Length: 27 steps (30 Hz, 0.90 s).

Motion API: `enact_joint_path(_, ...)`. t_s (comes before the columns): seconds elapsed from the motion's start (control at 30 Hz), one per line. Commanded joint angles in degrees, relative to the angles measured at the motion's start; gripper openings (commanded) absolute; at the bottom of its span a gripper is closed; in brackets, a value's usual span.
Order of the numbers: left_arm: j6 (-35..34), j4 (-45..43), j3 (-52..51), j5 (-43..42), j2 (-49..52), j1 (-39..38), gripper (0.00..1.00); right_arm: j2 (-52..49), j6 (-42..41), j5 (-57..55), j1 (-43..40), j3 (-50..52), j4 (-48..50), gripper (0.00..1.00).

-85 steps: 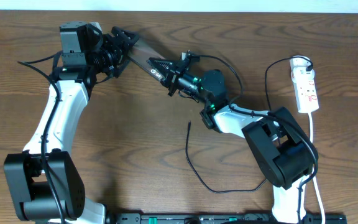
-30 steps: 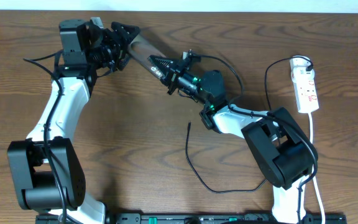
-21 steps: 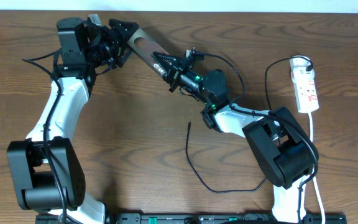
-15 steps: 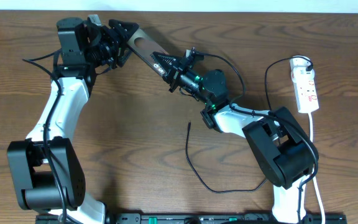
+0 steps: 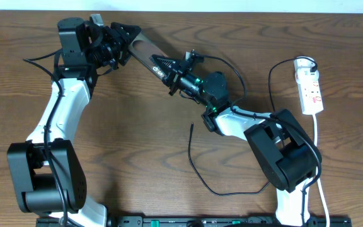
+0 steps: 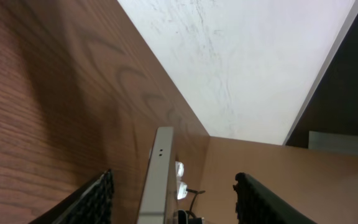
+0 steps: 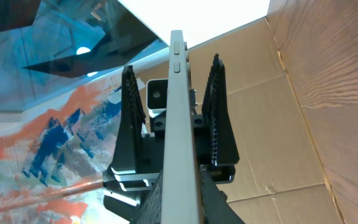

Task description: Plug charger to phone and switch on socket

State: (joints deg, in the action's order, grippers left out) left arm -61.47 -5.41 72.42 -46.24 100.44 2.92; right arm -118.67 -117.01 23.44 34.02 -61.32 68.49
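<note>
The phone (image 5: 142,49) sits slantwise over the far part of the counter (image 5: 137,139), left of centre, its bronze back turned partly up with white lettering towards its right end. The right pincer (image 5: 164,68) is clamped on that right end. In the right wrist view the phone (image 7: 179,112) runs edge-on straight out from between the closed jaws. The left pincer (image 5: 130,43) straddles the far-left end with its jaws apart. In the left wrist view the phone's edge (image 6: 157,180) stands in the gap, with wood showing between it and the ribbed finger (image 6: 98,199) on the left, so neither finger appears to touch it. The charger (image 5: 190,142) lies on the counter well apart from the phone. Its plug tip points to the far side just near of the right arm's wrist, and the thin cable loops towards the near edge and then right under that arm. The right arm's forearm and wrist stand to the right of the tip and the phone. The socket (image 5: 311,88) lies at the far right, lengthwise near to far, with a plug in its far end and a black lead arching left from it. Its white cord (image 5: 317,135) trails towards the near edge.
</note>
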Motion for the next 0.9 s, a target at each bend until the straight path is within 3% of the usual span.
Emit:
enact_joint_path(0.0,1.4,-0.3,-0.4,-0.9,0.2,0.2,0.55,0.4,-0.5,-1.1,0.9,-0.7,1.2,0.01)
enact_joint_path(0.2,1.7,-0.3,-0.4,-0.9,0.2,0.2,0.39,0.4,-0.5,-1.0,0.9,-0.7,1.2,0.01)
enact_joint_path(0.43,2.9,-0.3,-0.5,-1.3,0.2,0.2,0.34,0.4,-0.5,-1.0,0.9,-0.7,1.2,0.01)
enact_joint_path(0.57,3.0,-0.3,-0.6,-1.3,0.2,0.2,0.22,0.4,-0.5,-1.0,0.9,-0.7,1.2,0.01)
enact_joint_path(0.87,3.2,-0.3,-0.6,-1.3,0.2,0.2,0.19,0.4,-0.5,-1.0,1.1,-0.7,1.2,0.01)
